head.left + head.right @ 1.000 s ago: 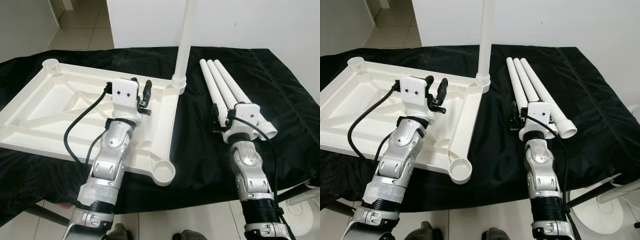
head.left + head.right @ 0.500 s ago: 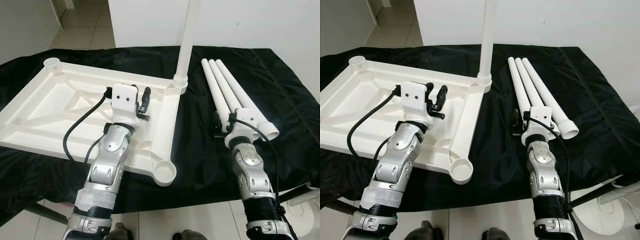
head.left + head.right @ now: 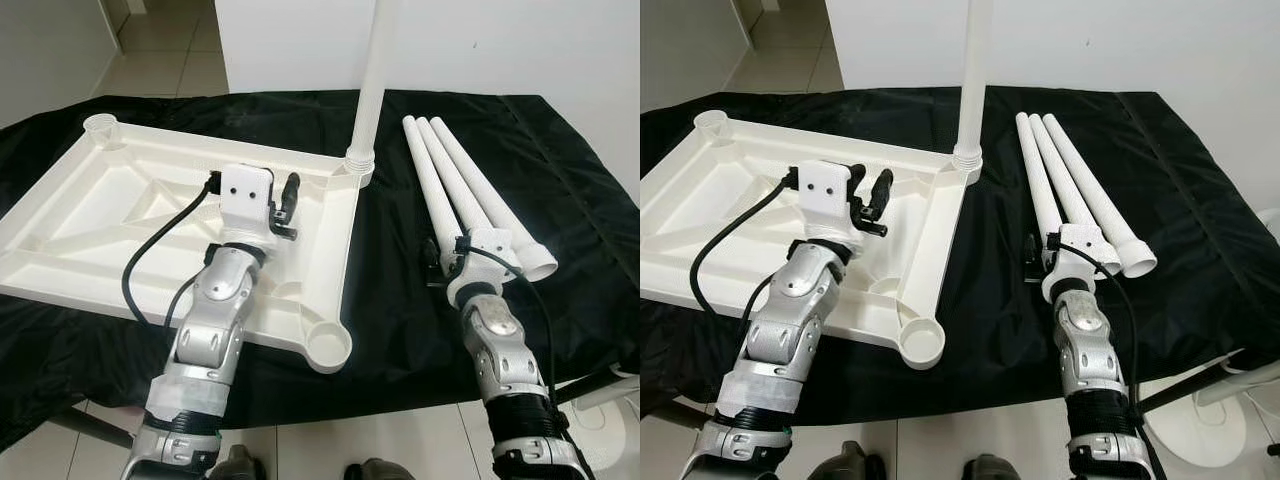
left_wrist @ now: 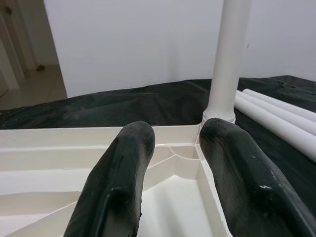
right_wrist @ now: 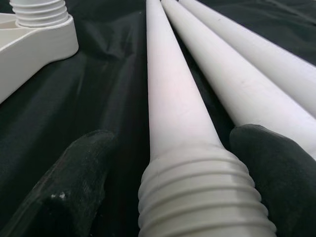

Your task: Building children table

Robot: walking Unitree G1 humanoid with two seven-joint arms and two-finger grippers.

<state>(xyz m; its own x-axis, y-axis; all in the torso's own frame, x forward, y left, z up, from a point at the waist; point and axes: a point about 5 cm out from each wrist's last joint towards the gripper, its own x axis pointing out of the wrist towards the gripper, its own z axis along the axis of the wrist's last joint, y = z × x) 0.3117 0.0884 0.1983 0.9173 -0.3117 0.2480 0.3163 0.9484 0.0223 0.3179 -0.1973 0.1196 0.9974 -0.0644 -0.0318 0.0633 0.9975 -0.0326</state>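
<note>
- Lying upside down toward the worktop's [image 3: 560, 160] left edge, the white tabletop [image 3: 120, 220] shows its ribs and leg sockets, ready for fitting.
- The left gripper [image 4: 170, 177] hovers above it, fingers parted, empty.
- One leg [image 3: 372, 80] stands screwed into the tabletop's far corner.
- Three loose legs [image 3: 470, 190] lie together near the right edge.
- The right gripper [image 5: 170, 173] has its open fingers either side of the nearest leg's threaded end.
- No readable writing.
</note>
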